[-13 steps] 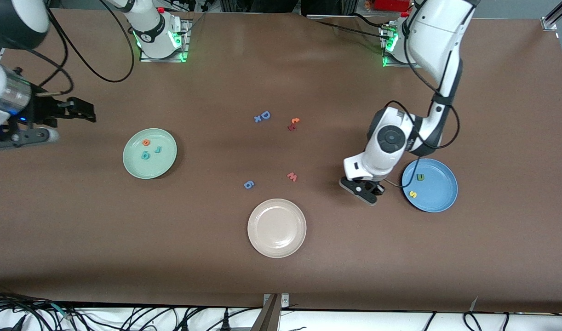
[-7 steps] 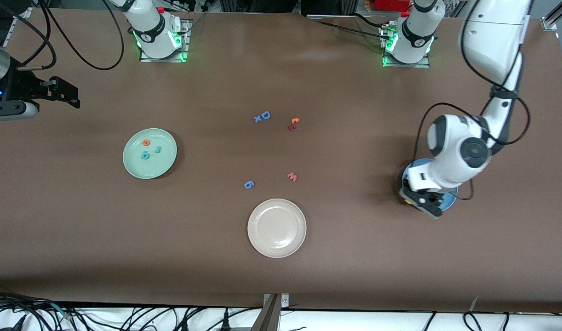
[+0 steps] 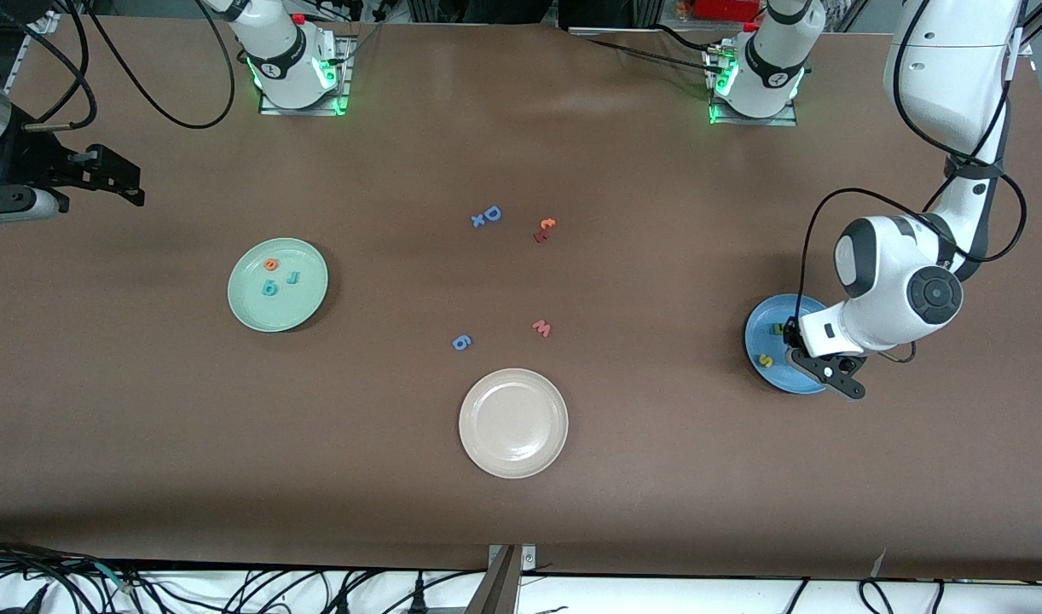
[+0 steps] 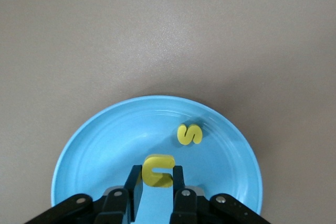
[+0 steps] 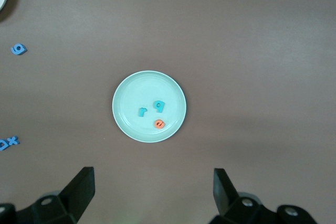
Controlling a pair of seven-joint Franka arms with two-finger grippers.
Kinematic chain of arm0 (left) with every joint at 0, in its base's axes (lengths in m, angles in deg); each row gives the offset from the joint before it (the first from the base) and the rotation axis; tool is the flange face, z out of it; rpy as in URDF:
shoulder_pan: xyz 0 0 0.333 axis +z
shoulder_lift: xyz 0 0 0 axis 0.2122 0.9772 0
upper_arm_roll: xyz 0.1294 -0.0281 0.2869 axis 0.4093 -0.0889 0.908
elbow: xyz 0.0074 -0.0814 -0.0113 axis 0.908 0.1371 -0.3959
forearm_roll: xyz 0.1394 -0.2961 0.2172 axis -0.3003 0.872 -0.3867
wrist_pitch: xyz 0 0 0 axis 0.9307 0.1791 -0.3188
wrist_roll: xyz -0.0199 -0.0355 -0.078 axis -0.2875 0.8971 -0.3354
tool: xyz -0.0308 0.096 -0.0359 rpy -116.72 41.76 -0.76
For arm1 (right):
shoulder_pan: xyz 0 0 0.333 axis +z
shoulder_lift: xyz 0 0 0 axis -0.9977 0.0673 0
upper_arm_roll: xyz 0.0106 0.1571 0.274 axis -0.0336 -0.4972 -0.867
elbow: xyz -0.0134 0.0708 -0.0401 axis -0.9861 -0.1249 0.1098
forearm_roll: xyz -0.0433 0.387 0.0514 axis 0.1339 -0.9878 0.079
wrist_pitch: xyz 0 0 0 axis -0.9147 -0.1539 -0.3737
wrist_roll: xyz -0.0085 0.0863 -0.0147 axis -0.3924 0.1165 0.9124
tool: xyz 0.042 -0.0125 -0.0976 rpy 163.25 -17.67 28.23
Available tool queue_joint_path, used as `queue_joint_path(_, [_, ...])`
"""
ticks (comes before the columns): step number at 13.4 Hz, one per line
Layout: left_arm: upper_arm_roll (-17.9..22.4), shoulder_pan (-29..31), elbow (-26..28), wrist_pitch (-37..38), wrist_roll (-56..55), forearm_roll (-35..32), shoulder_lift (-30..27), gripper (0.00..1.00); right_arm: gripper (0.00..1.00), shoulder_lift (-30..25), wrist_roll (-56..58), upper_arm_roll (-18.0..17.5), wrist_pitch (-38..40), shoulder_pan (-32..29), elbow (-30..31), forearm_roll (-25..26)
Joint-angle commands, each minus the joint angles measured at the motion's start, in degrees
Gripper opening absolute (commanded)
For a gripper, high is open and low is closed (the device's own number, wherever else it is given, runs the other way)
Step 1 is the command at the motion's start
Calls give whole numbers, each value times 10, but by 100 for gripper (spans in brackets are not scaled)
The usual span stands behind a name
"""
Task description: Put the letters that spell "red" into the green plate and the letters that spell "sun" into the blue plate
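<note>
My left gripper (image 4: 157, 174) hangs low over the blue plate (image 4: 94, 145), shut on the yellow "u" (image 4: 157, 169), which sits between both fingers. The yellow "s" (image 4: 189, 134) lies in the plate just past it. From the front, the left gripper (image 3: 819, 368) covers much of the blue plate (image 3: 753, 341); the "s" (image 3: 766, 361) and the dark green "n" (image 3: 777, 328) show beside it. The green plate (image 3: 248, 307) holds the orange "e" (image 3: 271, 264), teal "r" (image 3: 294, 276) and teal "d" (image 3: 269, 288). My right gripper (image 5: 151, 177) is open and empty, high over bare table near that plate (image 5: 126, 119).
A beige-white plate (image 3: 512, 422) sits near the front camera at mid-table. Loose letters lie around the middle: a blue "g" (image 3: 461, 342), a pinkish "w" (image 3: 542, 327), a blue "D" with a small "x" (image 3: 488, 215), and an orange and red pair (image 3: 544, 229).
The left arm carried the "u" from beside the blue plate to over it, toward the left arm's end. The right gripper drew back toward its own end of the table.
</note>
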Motion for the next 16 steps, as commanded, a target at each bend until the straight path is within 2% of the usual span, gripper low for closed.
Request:
queue_joint_path(1, [4,-6,7,12,-15,16,-16,100,100,-13,-11,-19,-12,-15,16,-13])
queue_joint_path(4, [4,-10,-1,22,-22,16,-43,100,100,-10,-51,-27,-54,-13,22,-3])
queue_joint_path(6, [4,-11,-8,55,-23,12,-98,100,100,-6,-51,-27,-94,-13,30,2])
queue_joint_path(8, [4,-23,-8,97,-41,9,-165,100,100,-6,-55,-24,-80,-11,28,2])
queue_joint_path(12, [-3,-29,2,195,-210,-1,-280,100,100,1,-56,-22,-66,-11,14,0])
queue_joint_path(14, [-16,-26,41,199,-275,-1,-328,100,100,1,-52,-15,-64,-6,9,-1])
queue_joint_path(16, [-32,-5,49,204,-278,-1,-346,100,100,-1,-56,-10,-54,-5,9,-4])
